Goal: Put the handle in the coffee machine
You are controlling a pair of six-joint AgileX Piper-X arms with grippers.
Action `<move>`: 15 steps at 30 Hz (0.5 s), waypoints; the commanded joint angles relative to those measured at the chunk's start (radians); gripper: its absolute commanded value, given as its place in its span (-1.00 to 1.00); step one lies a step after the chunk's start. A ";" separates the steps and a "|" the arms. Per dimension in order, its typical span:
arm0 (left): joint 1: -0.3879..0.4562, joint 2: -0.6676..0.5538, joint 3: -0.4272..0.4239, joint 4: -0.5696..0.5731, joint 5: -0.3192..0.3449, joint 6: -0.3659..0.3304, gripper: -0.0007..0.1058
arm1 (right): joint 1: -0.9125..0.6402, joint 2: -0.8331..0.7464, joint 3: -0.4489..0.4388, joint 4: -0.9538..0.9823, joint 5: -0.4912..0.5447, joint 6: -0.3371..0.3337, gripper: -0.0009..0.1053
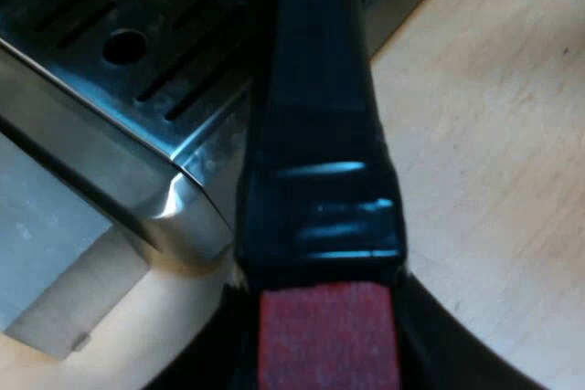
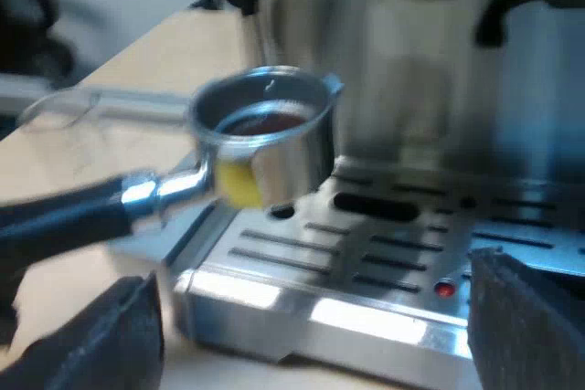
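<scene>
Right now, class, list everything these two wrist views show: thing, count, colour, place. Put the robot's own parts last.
espresso machine: one, silver metal, standing behind the holder.
drip tray: one, silver with dark slots, at the machine's foot, below the holder's basket.
holder: one, metal basket, dark inside, with a yellow patch on its side; in the air over the drip tray, not yet locked into the machine.
handle: one, dark with a red end, part of the holder, reaching away from the machine.
table: one, light wood, under the machine.
left gripper: one, black, shut on the handle at its red end.
right gripper: one, black, open and empty, facing the machine's front.
</scene>
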 commanded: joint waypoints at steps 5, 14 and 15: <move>0.001 0.073 -0.017 -0.129 0.073 0.010 -0.98 | 0.003 0.113 -0.003 -0.181 0.036 -0.020 0.34; 0.001 0.158 -0.017 -0.190 0.075 0.010 -0.98 | 0.003 0.269 -0.036 -0.389 0.036 -0.155 0.34; 0.001 0.158 -0.017 -0.194 0.075 0.010 -0.98 | 0.003 0.280 -0.044 -0.390 0.036 -0.155 0.34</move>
